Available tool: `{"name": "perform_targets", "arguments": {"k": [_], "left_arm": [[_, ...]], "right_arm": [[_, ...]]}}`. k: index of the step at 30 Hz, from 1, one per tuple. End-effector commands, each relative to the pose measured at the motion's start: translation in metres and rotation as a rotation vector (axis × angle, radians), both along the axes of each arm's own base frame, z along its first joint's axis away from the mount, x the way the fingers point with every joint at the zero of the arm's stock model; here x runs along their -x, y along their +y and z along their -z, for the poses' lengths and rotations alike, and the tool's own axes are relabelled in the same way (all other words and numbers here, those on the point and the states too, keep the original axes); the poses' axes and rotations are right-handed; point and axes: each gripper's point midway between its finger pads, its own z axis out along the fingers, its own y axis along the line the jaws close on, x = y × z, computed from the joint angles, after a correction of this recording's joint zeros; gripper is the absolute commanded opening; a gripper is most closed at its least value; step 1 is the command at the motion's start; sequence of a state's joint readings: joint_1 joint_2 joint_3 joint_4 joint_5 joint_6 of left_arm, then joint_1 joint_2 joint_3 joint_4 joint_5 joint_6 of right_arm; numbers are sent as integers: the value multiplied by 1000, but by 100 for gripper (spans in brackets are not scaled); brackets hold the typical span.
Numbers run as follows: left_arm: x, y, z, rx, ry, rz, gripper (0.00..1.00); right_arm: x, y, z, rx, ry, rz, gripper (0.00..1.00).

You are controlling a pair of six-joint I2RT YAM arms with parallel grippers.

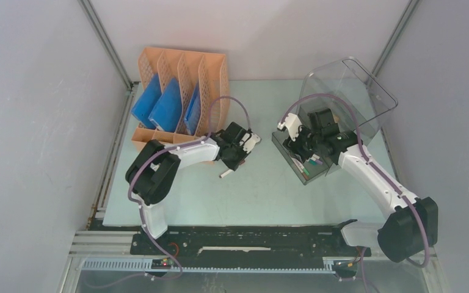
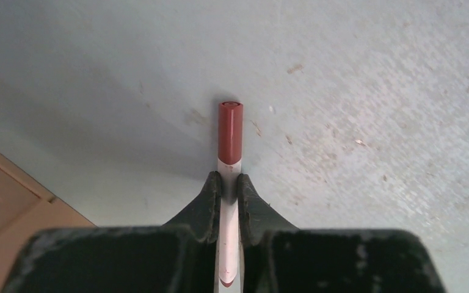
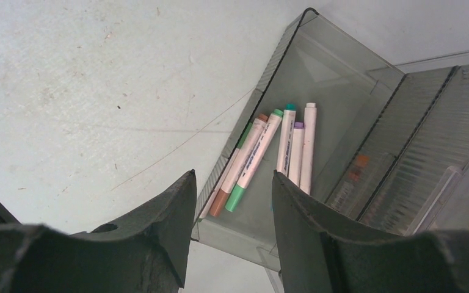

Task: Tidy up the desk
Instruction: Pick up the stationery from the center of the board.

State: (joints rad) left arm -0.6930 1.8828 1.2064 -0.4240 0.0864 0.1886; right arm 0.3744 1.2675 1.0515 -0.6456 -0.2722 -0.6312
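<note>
- Top external: the desk (image 1: 262,195) is seen as the pale green tabletop filling the middle of the view, under both arms. An orange file rack (image 1: 183,73) holding blue folders (image 1: 165,107) is placed at 11 o'clock, and a clear drawer box (image 1: 342,91) at 2 o'clock, with its drawer (image 1: 299,168) pulled out toward 7 o'clock. The left gripper (image 1: 232,166) is lowered just beside the rack; the right gripper (image 1: 302,149) is poised over the drawer.
- Left wrist: the fingers of the left gripper (image 2: 229,183) are clamped on the white barrel of a red-capped marker (image 2: 230,140), whose cap points to 12 o'clock. The desk (image 2: 372,91) lies close behind it, scuffed and matte.
- Right wrist: the fingers of the right gripper (image 3: 232,177) are held apart with nothing between them, above the drawer (image 3: 342,91), where several markers (image 3: 287,152) lie side by side.
- Handling: the desk is judged rigid and fixed, a surface to be cleared and not grasped. The marker is judged light, stiff and smooth, so it is best taken at mid-barrel, as it is here, since a grip near either end could let it pivot.
</note>
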Motion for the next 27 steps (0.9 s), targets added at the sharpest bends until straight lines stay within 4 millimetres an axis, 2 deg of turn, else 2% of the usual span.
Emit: {"name": "perform_targets", "arguments": {"k": [1, 7, 12, 14, 19, 27], "left_arm": [[6, -18, -31, 134, -82, -61, 0], [11, -24, -65, 283, -197, -135, 0], [11, -25, -107, 484, -306, -213, 0], [13, -25, -128, 578, -348, -238, 0], [23, -27, -168, 811, -402, -272, 0], [35, -23, -209, 1126, -397, -376, 0]], "right_arm": [[5, 4, -12, -34, -27, -34, 56], [10, 10, -18, -72, -26, -63, 56], [19, 21, -25, -130, -18, -113, 57], [23, 26, -28, -153, -15, -132, 57], [34, 40, -39, -215, -12, -184, 57], [71, 76, -66, -420, 114, -338, 58]]}}
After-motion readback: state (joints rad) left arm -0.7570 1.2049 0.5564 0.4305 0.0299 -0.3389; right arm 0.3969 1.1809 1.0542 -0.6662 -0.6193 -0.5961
